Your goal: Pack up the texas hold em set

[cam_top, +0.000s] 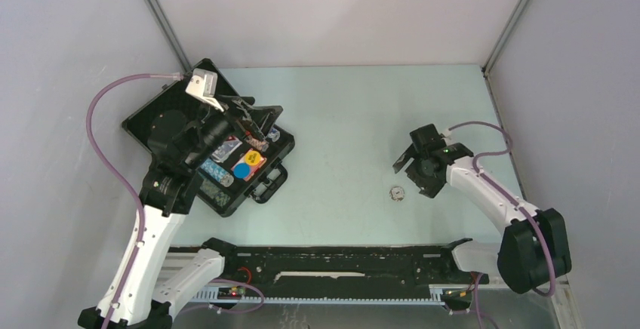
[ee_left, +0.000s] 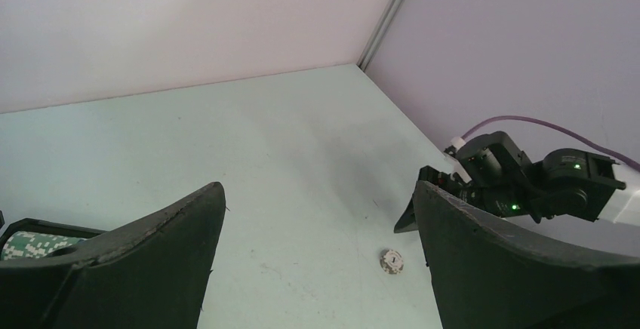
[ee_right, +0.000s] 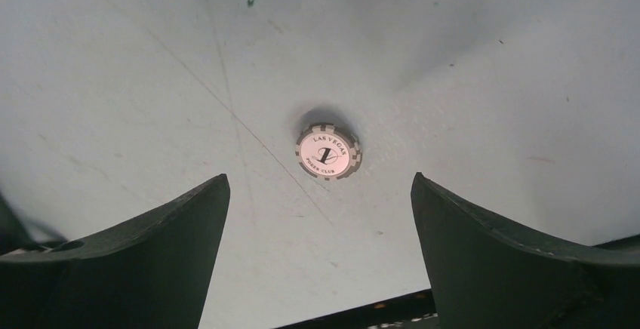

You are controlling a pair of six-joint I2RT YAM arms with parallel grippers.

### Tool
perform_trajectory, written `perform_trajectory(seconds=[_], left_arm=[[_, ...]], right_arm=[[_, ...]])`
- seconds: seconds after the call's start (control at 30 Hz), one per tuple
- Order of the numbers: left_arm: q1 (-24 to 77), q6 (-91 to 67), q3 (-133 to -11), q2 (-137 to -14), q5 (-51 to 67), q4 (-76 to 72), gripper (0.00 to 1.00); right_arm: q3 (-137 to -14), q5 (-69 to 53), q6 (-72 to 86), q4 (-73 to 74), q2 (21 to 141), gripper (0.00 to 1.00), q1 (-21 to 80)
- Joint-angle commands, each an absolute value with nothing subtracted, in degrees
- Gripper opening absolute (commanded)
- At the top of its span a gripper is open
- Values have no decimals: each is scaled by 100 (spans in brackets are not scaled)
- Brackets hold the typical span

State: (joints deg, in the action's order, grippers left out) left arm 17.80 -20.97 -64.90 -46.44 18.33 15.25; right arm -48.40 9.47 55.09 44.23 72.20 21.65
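From above, the black briefcase (cam_top: 162,121) lies open at the left of the pale green table (cam_top: 362,110), its handle (cam_top: 273,184) pointing toward the middle. Chip rows (cam_top: 213,172) and a blue disc (cam_top: 242,169) sit in its tray. The left gripper (cam_top: 260,121) hangs over the far end of the tray. A lone poker chip (cam_top: 397,193) lies flat on the table, well apart from the case, with the right gripper (cam_top: 413,172) just beside it.

The left wrist view shows the left gripper (ee_left: 318,193) with its fingers (ee_left: 136,269) spread wide and nothing between them. A speckled green chip edge (ee_left: 26,242) shows at the lower left — probably one of the rows. Far off lie the poker chip (ee_left: 391,260) and the right arm (ee_left: 528,182).

In the right wrist view, the right gripper (ee_right: 318,182) is also spread wide and empty. The poker chip (ee_right: 327,152) — marked "Las Vegas Poker Club" — lies face up ahead of the fingers (ee_right: 143,261).
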Motion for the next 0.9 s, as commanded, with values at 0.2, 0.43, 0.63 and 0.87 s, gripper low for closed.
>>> perform_trajectory(seconds=[0.2,0.43,0.63,0.87], left_arm=[[1738,-2135,-6346,-4536,1905,1301,100],[1732,-2157,-6319,-4560,1940,1274,100],[1733,-2178,-6324,-4529,1958,1266,100],[1732,-2194,-6319,-4504,2002,1256,100]], right_arm=[[-4887,631,7310,4722,7435,100,1770],[-4891,624,7728,4744,7824,100,1723],[-4891,429,7917,4732,8213,93,1662],[-4847,446,8141,4505,8384,89,1711]])
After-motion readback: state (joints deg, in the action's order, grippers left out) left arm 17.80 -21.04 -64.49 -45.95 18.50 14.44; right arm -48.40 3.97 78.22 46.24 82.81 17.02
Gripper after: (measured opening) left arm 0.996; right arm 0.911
